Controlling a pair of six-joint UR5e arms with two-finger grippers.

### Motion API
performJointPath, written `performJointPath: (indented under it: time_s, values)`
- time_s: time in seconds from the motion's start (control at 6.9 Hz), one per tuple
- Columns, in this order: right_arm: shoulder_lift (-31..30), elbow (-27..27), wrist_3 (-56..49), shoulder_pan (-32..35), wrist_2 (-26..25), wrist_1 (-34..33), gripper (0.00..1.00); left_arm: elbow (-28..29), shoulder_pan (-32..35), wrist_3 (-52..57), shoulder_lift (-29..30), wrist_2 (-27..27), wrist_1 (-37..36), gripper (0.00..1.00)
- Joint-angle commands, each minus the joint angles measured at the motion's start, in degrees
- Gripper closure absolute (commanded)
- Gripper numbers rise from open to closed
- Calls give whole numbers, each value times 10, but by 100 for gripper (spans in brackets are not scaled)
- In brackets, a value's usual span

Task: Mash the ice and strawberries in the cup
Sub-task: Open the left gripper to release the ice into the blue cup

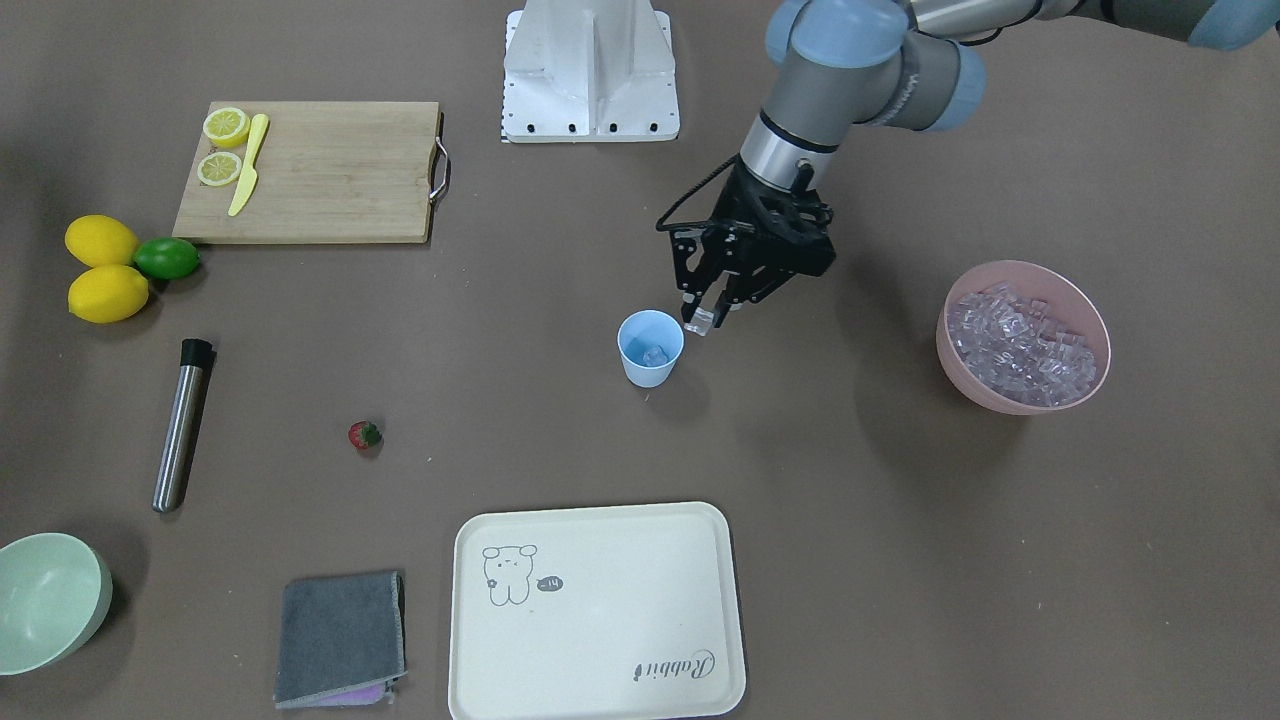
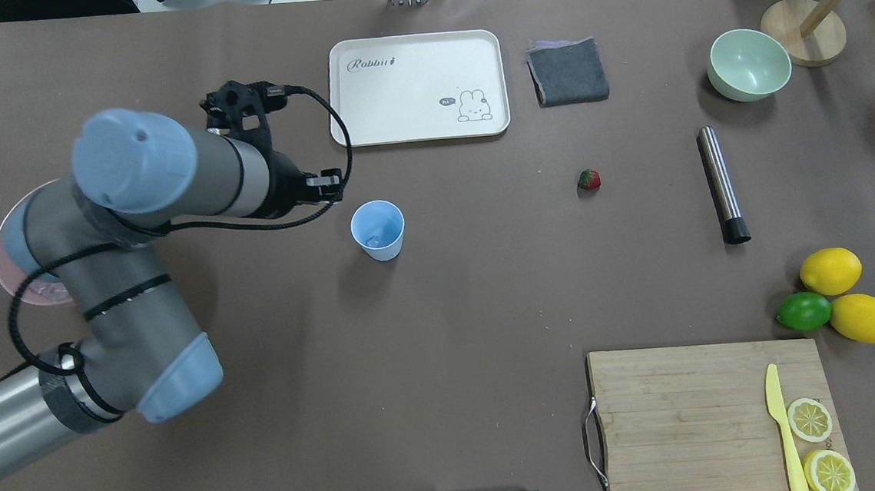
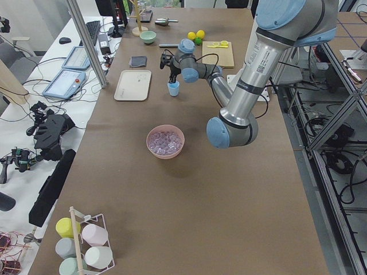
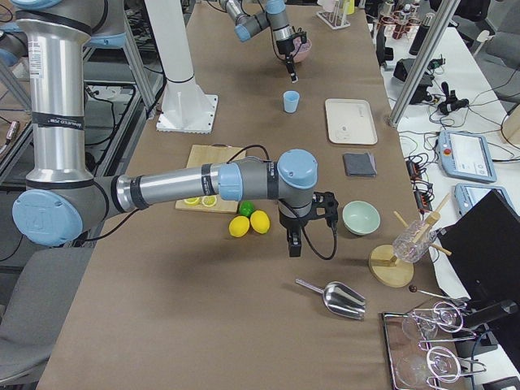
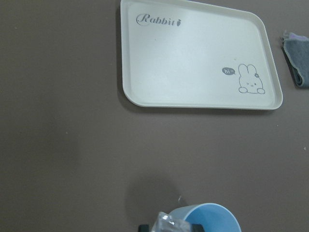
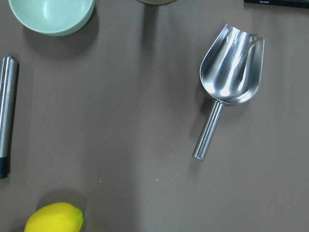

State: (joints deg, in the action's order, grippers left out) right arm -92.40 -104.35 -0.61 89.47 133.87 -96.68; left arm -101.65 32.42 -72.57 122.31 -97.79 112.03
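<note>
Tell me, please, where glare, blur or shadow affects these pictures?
Right wrist view: strong glare on the metal scoop. Left wrist view: the ice cube at the bottom edge is blurred, very near the lens. Front-facing view: even light, only a soft shadow beside the cup.

A: Near arm?
B: Right tool hangs pointing down over worktop, beside lemons; scoop nearer cam.
A: Far end?
B: Left tool near blue cup, tray beside it.
</note>
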Motion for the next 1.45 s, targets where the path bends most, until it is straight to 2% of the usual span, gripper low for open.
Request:
performJointPath:
  time_s: [0.0,0.43,0.58,0.72,1.16,1.3]
  values:
    - [0,0,0,0,-1,0,0,23,-27,-13,22,38,3,100]
    - [-1,0,0,0,-1,0,0,54,-27,-13,22,55,23,100]
    - [-1,0,0,0,-1,0,0,58,-27,-14,23,55,30,86]
    - [-1,0,0,0,-1,0,0,58,-27,-14,24,55,30,4]
    - [4,2,0,0,-3,-1,0,53,-11,-13,23,46,23,3]
    - [5,1,0,0,-2,-1,0,43,22,-4,18,8,3,3]
